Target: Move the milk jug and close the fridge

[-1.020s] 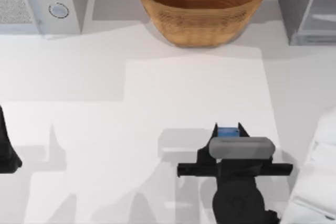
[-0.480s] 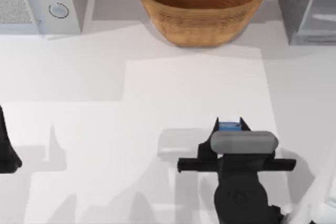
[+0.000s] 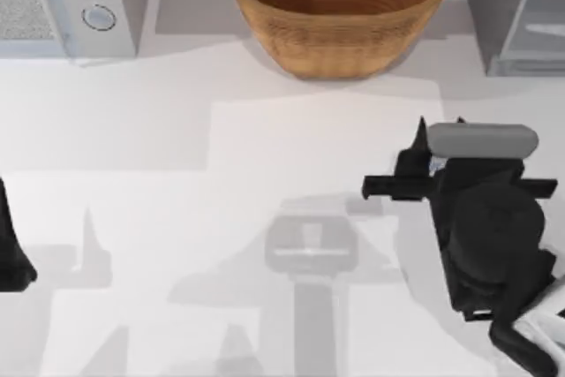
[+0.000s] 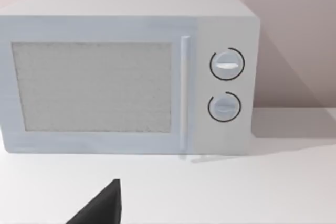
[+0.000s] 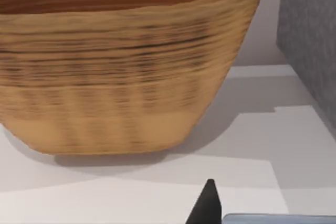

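Gripping milk jug (image 3: 436, 165), right gripper (image 3: 439, 140) narrow around it, raised between basket (image 3: 340, 15) and table's near edge, fridge (image 3: 516, 11) just right of basket, left gripper (image 3: 13, 253) parked well left of basket, fingers' state unclear

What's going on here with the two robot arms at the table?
The right gripper holds the small blue-topped milk jug above the white table, on the table's right side, between the woven brown basket and the grey speckled fridge at the back right corner. It has carried the jug up and rightward from nearer the front edge. The left arm sits parked at the left edge, facing the light-grey microwave with two round knobs.
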`<move>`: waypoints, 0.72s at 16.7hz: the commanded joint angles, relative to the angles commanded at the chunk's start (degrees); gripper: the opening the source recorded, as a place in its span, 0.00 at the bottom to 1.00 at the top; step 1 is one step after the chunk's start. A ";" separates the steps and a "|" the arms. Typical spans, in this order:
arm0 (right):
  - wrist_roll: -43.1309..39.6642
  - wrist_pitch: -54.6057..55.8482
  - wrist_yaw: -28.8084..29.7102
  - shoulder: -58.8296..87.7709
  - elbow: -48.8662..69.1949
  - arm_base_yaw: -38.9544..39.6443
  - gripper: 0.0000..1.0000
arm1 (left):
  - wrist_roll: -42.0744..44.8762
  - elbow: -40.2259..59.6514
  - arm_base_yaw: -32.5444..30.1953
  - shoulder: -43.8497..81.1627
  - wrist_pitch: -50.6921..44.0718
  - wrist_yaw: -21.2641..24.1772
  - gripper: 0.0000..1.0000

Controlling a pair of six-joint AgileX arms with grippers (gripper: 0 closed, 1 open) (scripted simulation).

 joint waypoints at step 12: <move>-7.39 -9.43 -39.59 -20.73 -3.22 -40.01 0.00 | 0.00 0.00 0.00 0.00 0.00 0.00 1.00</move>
